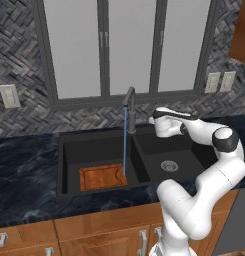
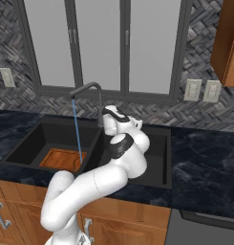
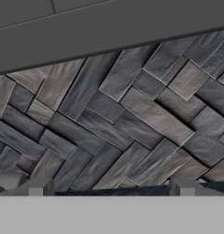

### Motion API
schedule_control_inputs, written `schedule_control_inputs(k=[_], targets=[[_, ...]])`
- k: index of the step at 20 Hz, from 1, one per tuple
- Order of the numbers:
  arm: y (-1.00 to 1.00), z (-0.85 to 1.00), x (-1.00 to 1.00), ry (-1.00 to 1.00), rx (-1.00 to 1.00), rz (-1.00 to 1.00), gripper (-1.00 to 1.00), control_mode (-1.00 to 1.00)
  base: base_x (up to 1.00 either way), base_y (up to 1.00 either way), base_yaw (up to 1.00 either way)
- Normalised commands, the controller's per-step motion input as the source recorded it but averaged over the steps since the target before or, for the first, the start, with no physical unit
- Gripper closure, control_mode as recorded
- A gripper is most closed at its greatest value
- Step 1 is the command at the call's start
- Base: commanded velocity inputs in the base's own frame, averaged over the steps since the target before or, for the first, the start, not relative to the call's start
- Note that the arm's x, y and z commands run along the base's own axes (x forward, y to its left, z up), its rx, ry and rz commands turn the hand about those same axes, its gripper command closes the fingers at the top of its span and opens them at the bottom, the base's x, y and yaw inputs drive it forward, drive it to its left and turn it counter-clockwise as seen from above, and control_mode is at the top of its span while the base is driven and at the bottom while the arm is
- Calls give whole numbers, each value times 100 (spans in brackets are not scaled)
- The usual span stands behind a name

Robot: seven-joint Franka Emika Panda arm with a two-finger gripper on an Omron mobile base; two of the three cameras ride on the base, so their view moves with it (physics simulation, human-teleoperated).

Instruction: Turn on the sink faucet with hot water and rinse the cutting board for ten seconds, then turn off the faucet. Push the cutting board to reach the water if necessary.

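So we've got the sink faucet running, the water dropping as a thin blue line into the left basin of the sink. It lands right at the back right edge of the cutting board, which lies flat at the front of that basin. Our arm's hand sits just right of the faucet post.

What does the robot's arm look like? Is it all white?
Mostly white. The arm is made of fat, rounded, glossy tube sections, like bent pipes. Dark bands ring the joints where it bends. At the end sits a white hand, the gripper, with two small grey square finger tips. No cables or writing show on it.
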Motion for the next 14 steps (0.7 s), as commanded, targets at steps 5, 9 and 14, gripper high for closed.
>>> schedule_control_inputs(k=[5, 9, 14], targets=[[11, 0, 0, 0, 0, 10, -100, -100, 0, 0, 0], [5, 0, 0, 0, 0, 11, -100, -100, 0, 0, 0], [0, 0, 0, 0, 0, 12, -100, -100, 0, 0, 0]])
